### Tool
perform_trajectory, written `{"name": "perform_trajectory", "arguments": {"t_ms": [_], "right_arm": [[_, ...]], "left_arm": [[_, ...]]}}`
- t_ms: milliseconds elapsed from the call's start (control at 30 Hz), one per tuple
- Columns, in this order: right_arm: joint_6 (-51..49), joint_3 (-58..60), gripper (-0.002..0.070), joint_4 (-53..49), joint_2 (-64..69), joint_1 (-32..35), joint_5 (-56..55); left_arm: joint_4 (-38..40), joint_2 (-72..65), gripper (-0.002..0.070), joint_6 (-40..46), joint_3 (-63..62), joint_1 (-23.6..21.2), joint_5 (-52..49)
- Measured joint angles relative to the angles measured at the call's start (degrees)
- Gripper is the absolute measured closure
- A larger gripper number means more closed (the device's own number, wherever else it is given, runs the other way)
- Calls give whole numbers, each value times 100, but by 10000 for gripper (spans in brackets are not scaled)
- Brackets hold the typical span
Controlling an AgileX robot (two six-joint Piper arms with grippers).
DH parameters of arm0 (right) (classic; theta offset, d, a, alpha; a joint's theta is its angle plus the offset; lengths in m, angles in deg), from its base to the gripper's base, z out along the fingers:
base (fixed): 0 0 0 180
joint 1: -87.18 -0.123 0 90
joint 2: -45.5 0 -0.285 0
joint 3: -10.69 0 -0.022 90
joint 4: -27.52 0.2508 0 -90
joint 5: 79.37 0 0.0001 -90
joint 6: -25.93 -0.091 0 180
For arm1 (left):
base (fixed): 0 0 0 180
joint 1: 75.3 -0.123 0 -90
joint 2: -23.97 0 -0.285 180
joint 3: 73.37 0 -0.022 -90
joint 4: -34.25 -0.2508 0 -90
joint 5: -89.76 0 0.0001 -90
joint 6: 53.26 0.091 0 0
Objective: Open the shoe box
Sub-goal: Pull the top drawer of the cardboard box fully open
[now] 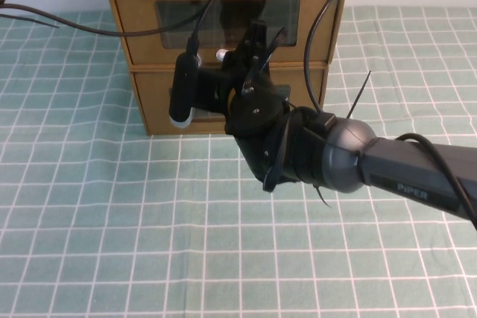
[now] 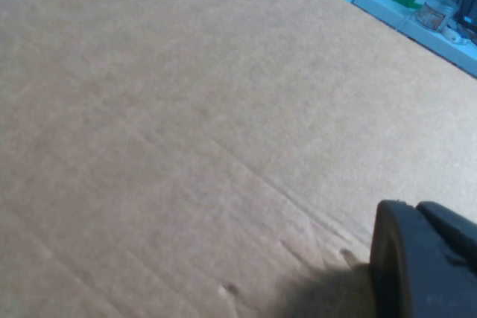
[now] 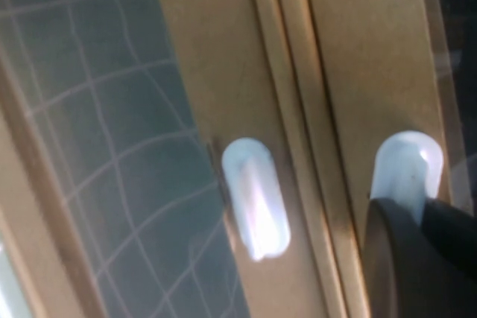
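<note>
Two stacked cardboard boxes sit at the far middle of the desk (image 1: 89,221), window fronts facing the robot. The right end effector (image 3: 417,229) is hard up against those fronts, pinched together on what looks like the white handle (image 3: 406,163). A second handle (image 3: 256,197) is just beside it, free. From the high view it seems to be the upper shoe box (image 1: 138,24), not the lower box (image 1: 160,102), but that's not certain. The front must pull straight toward the robot, and there is open desk there. The left end effector (image 2: 421,258) hovers close over plain cardboard; cannot tell its state. The right arm does the work.
</note>
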Motion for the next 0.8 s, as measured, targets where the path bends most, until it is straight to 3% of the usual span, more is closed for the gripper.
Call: {"name": "perform_trajectory", "arguments": {"t_ms": [467,800], "right_arm": [[112,1861,670,217,-1354,-1012,570],[99,2785,669,1397,-2109,-1933,1091]], "left_arm": [[-56,-3,680,-133,0,0,-113],[-63,-3,680,-155,0,0,-113]]}}
